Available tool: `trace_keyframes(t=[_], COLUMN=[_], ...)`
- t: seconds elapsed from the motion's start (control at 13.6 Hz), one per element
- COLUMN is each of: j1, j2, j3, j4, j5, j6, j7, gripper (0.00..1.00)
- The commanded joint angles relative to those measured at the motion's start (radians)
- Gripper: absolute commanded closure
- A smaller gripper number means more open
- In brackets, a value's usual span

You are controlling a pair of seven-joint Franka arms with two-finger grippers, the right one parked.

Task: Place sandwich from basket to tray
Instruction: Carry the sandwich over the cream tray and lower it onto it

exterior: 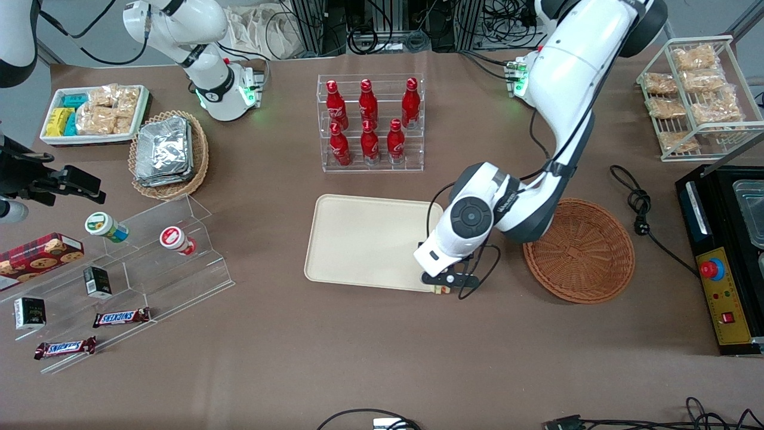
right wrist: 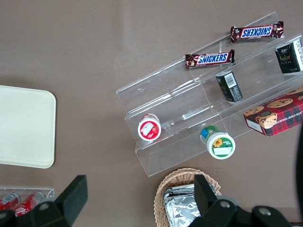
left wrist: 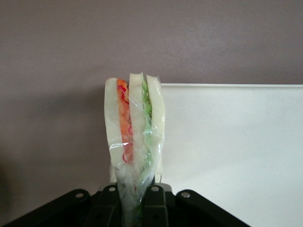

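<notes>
Pinched at its narrow end in clear wrap, the small triangular white-bread sandwich (left wrist: 135, 127) with orange, red and green filling stood upright between the black fingers (left wrist: 110, 201) of the left arm's gripper (left wrist: 135, 196), which were clamped on it. In the wrist view it hung over the rim of the large flat cream-beige rectangular tray (left wrist: 236, 142), with brown tabletop (left wrist: 52, 94) under one half of it and tray surface under the other.

From the front, the gripper (exterior: 446, 285) was low at the tray's (exterior: 364, 239) corner nearest the camera on the working arm's side, and only a pale sliver of the sandwich (exterior: 441, 290) showed beneath it, right at the rim. The round reddish-brown woven wicker basket (exterior: 582, 254) sat on the table just beside the tray, toward the working arm's end, with nothing visible in it.

Farther from the camera than the tray stood a clear acrylic rack of red bottles (exterior: 370, 122). Toward the parked arm's end lay a lighter tan wicker basket of foil packets (exterior: 168, 152) and a clear stepped display stand (exterior: 149, 263) with snack bars and small cups.
</notes>
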Motion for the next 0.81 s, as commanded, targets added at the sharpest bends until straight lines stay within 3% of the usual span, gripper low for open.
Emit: trace_keyframes(t=[0.0,0.44,0.74], j1=[-0.033,-0.077,-0.082], j2=[0.057,0.086,0.08], j3=[0.007,-0.005,-0.003], j4=[0.09,0.087,0.082], j5=[0.047,0.032,-0.022], j6=[-0.01,-0.01,-0.023], j7=[-0.006,-0.025,-0.08], gripper=[1.0,1.0,1.0])
